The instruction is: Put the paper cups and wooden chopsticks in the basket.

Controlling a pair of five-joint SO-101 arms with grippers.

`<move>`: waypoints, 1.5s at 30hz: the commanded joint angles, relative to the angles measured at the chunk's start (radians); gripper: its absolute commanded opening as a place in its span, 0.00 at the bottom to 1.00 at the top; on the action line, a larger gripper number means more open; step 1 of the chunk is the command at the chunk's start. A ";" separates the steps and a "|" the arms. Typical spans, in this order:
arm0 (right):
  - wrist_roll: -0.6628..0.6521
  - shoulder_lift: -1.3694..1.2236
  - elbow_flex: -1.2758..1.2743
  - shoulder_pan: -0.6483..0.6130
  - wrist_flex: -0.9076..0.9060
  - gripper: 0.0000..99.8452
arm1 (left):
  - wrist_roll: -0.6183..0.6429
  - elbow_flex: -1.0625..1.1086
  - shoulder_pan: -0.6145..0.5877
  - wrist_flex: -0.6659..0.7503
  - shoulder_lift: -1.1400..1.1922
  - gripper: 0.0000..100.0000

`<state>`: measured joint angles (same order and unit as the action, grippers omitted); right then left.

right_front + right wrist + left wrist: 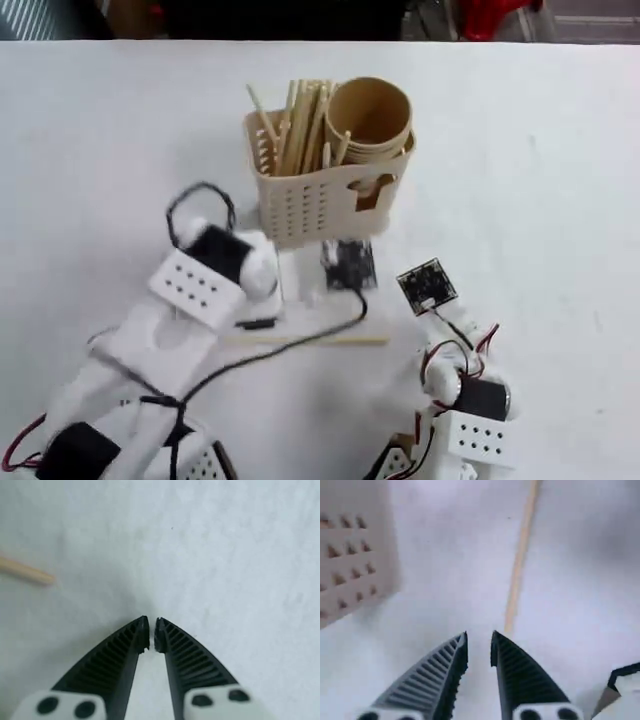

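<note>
A cream slotted basket (320, 205) stands mid-table and holds several wooden chopsticks (300, 120) and stacked paper cups (372, 122). One loose chopstick (310, 340) lies flat on the table in front of the basket. In the left wrist view that chopstick (520, 560) runs away from just past my left gripper (479, 641), whose fingers stand slightly open with nothing between them. The basket wall (350, 555) is off to one side. My right gripper (151, 630) is shut and empty above bare table, with one end of the chopstick (27, 572) off to its side.
The left arm (205, 275) with its black cable stretches from the front left toward the basket. The right arm (470, 400) sits at the front right. The white table (530, 160) spreads wide to both sides of the basket.
</note>
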<state>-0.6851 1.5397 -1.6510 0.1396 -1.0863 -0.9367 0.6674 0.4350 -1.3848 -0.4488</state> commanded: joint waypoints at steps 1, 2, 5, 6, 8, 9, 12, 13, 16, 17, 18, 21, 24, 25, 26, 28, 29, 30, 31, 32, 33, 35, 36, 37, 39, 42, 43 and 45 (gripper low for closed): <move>-0.002 -0.005 0.008 0.002 0.015 0.04 | -0.021 0.247 0.035 0.264 -0.039 0.12; -0.002 -0.005 0.008 0.002 0.015 0.04 | -0.020 0.285 0.035 0.318 -0.039 0.12; -0.002 -0.005 0.008 0.002 0.015 0.04 | -0.020 0.356 0.027 0.427 -0.039 0.12; -0.002 -0.005 0.008 0.002 0.015 0.04 | -0.020 0.370 0.027 0.448 -0.039 0.12; -0.002 -0.005 0.008 0.002 0.015 0.04 | -0.020 0.393 0.027 0.486 -0.035 0.12; -0.002 -0.005 0.008 0.002 0.015 0.04 | -0.018 0.397 0.025 0.508 -0.021 0.12; -0.002 -0.005 0.008 0.002 0.015 0.04 | -0.008 0.381 0.010 0.542 0.061 0.12; -0.002 -0.005 0.008 0.002 0.015 0.04 | 0.011 0.350 0.008 0.526 0.096 0.12; -0.002 -0.005 0.008 0.002 0.015 0.04 | 0.032 0.250 0.013 0.448 0.200 0.12; -0.002 -0.005 0.008 0.002 0.015 0.04 | 0.037 0.216 0.013 0.423 0.232 0.12; -0.002 -0.005 0.008 0.002 0.015 0.04 | 0.038 0.184 0.010 0.399 0.259 0.12; -0.002 -0.005 0.008 0.002 0.015 0.04 | 0.104 0.107 -0.025 0.379 0.285 0.12; -0.002 -0.005 0.008 0.002 0.015 0.04 | 0.127 0.026 -0.045 0.316 0.266 0.12; -0.002 -0.005 0.008 0.002 0.015 0.04 | 0.117 0.002 -0.045 0.275 0.259 0.12; -0.002 -0.005 0.008 0.002 0.015 0.04 | 0.103 -0.023 -0.044 0.230 0.252 0.12; -0.002 -0.005 0.008 0.002 0.015 0.04 | 0.087 -0.055 -0.044 0.163 0.246 0.12; -0.002 -0.005 0.008 0.002 0.016 0.04 | 0.087 -0.064 -0.044 0.135 0.245 0.12; -0.002 -0.005 0.008 0.002 0.016 0.04 | 0.086 -0.064 -0.044 0.118 0.246 0.12; -0.002 -0.005 0.008 0.002 0.016 0.04 | 0.086 -0.061 -0.042 0.098 0.248 0.12; -0.002 -0.005 0.008 0.002 0.016 0.04 | 0.084 -0.049 -0.042 0.086 0.248 0.12; -0.002 -0.005 0.008 0.002 0.016 0.04 | 0.068 -0.034 -0.041 0.077 0.243 0.12; -0.002 -0.005 0.008 0.002 0.016 0.04 | 0.034 0.005 -0.042 0.074 0.242 0.12; -0.002 -0.005 0.008 0.002 0.016 0.04 | 0.029 0.025 -0.042 0.078 0.242 0.12; -0.002 -0.005 0.008 0.002 0.016 0.04 | 0.029 0.040 -0.042 0.081 0.242 0.12; -0.002 -0.005 0.008 0.002 0.016 0.04 | 0.029 0.060 -0.035 0.081 0.242 0.12; -0.002 -0.005 0.008 0.002 0.016 0.04 | 0.031 0.063 -0.013 0.081 0.246 0.12; -0.002 -0.005 0.008 0.002 0.016 0.04 | 0.034 0.063 -0.007 0.094 0.248 0.12; -0.002 -0.005 0.008 0.002 0.016 0.04 | 0.037 0.086 -0.005 0.135 0.248 0.12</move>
<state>-0.6851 1.5397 -1.6510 0.1396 -1.0863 -0.8938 0.7319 0.4166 -1.2927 -0.1726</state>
